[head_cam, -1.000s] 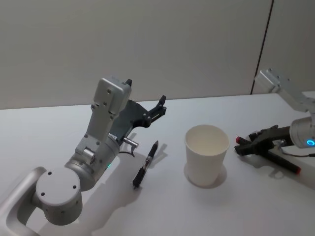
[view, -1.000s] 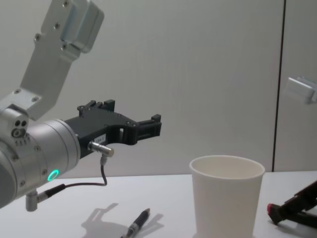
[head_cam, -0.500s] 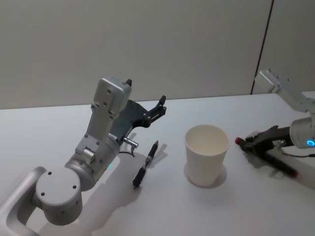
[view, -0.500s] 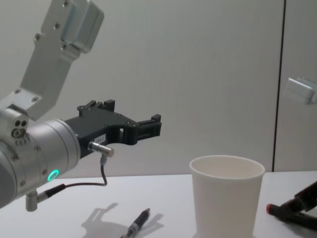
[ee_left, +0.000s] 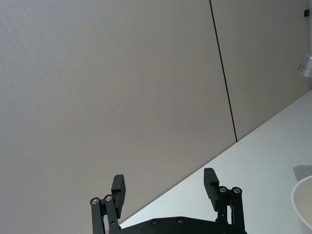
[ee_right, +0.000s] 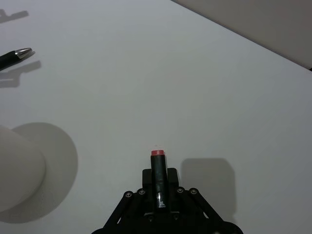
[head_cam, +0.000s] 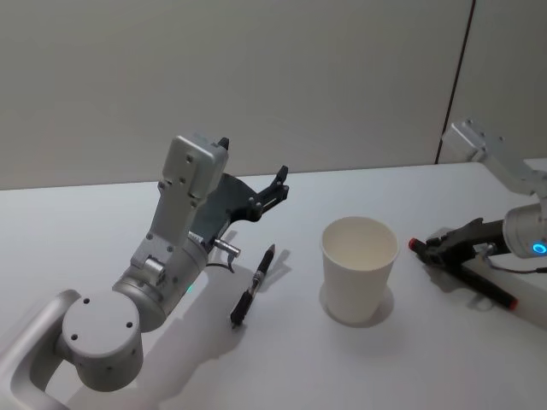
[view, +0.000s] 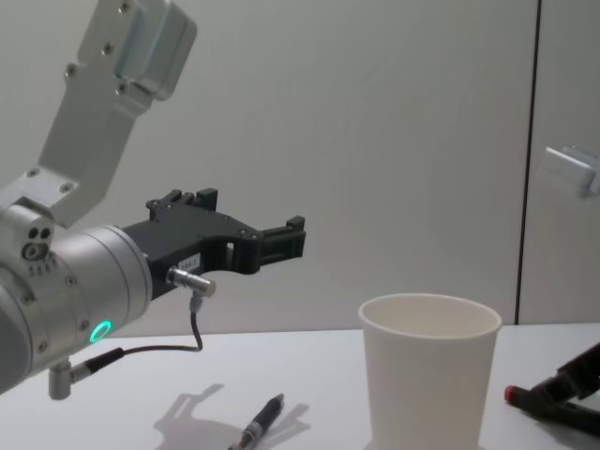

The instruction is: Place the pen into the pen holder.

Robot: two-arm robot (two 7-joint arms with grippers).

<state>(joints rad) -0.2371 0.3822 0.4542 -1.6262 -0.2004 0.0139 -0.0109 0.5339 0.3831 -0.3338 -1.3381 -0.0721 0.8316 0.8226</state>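
Note:
A black pen with a red end is held in my right gripper, which is shut on it low over the table, right of the pen holder. In the head view the right gripper has the pen's long end trailing to the right. The pen holder, a white paper cup, stands upright and empty at the centre. A second black pen lies on the table left of it. My left gripper hangs open in the air above and behind that pen, its fingers spread wide.
The white table runs to a grey wall behind. The cup rises between the lying pen and the right gripper. The left forearm slants over the table's left part.
The right gripper's fingers have drawn closer around the red-ended pen and shifted slightly. The left arm, cup and lying pen have not moved.

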